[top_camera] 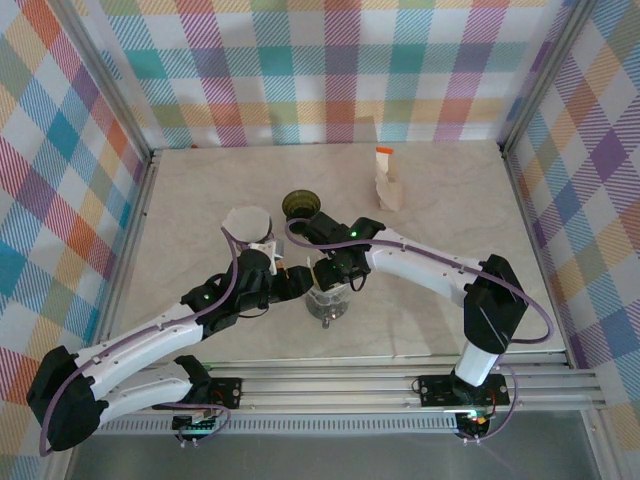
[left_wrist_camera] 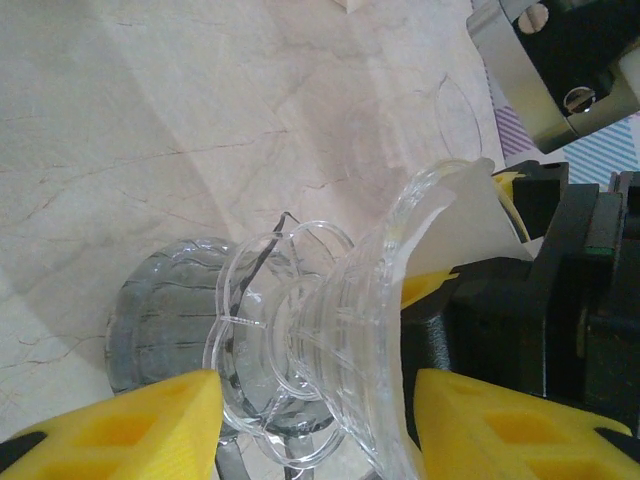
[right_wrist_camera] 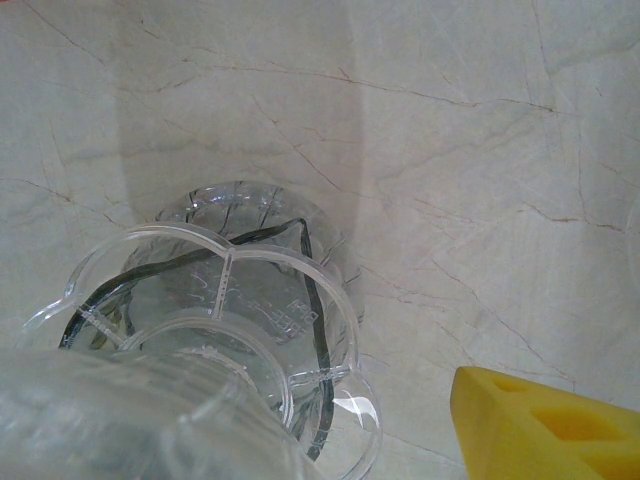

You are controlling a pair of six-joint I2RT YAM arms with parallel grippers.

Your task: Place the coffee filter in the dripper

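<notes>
Left pincer point(left_wrist_camera: 315, 400) closing on the glass dripper point(left_wrist_camera: 330, 310), lower centre. Coffee filter point(left_wrist_camera: 470, 220) lies inside the dripper mouth. Right pincer point(top_camera: 340, 268) adjoins it; it is partly open.

Dripper point(left_wrist_camera: 330, 330) is clear glossy plastic by the look of it, with moulded ribs. The jar point(left_wrist_camera: 160, 320) under it is just as see-through and shiny. Filter point(left_wrist_camera: 470, 220) is plain white paper, totally matt. Left tool point(left_wrist_camera: 315, 410) has yellow pads point(left_wrist_camera: 130, 425), dull plastic or foam, can't tell which. Table point(left_wrist_camera: 150, 120) is smooth marble-look with thin veins and a soft sheen. Walls point(top_camera: 60, 200) look like checked cloth, and the rails point(top_camera: 400, 375) are brushed metal.
</notes>
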